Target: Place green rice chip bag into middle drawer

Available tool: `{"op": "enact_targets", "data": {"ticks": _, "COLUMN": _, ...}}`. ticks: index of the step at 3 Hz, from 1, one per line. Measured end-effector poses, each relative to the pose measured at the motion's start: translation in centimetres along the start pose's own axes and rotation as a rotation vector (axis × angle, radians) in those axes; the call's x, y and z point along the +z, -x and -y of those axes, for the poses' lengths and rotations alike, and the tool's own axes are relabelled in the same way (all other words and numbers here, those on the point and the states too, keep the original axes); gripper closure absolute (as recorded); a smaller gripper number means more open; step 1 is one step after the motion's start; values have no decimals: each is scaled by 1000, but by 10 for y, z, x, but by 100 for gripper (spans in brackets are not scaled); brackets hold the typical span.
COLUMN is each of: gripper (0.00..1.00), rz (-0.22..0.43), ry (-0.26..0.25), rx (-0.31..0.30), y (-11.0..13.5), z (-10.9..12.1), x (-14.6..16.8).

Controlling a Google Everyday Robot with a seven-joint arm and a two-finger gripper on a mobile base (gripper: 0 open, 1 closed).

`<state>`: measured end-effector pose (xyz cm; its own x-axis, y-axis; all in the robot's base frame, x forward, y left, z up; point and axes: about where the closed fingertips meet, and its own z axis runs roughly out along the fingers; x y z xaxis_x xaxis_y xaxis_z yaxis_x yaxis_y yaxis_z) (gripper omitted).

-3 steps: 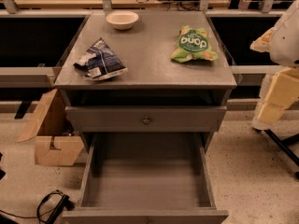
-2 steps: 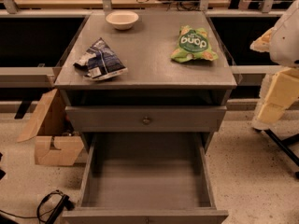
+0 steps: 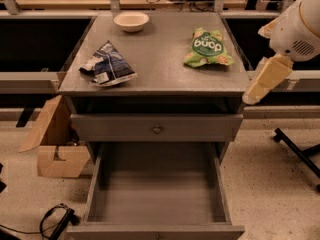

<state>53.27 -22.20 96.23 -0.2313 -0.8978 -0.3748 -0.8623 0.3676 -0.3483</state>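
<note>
Bright green rice chip bag (image 3: pixel 208 47) far right on grey cabinet top (image 3: pixel 160 59), grey wooden middle drawer (image 3: pixel 157 199) open, gripper (image 3: pixel 262 80) at right (clear of bag), claw open.

Saw the gripper (image 3: pixel 262 79) only partly, just right of the cabinet top (image 3: pixel 155 49), its arm (image 3: pixel 300 29) cut by the right edge. Lost the near front of the middle drawer (image 3: pixel 155 199) to the near edge of view; could not read the dark snack bag (image 3: pixel 107 66).
</note>
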Motion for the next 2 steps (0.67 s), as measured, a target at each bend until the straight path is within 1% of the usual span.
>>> {"op": "enact_targets", "data": {"ticks": 1, "gripper": 0, "rz": 81, "ry": -68, "rx": 87, "y": 21, "z": 69, "x": 34}}
{"op": "enact_targets", "data": {"ticks": 2, "gripper": 0, "rz": 96, "ry": -136, "rx": 251, "y": 69, "z": 146, "x": 66}}
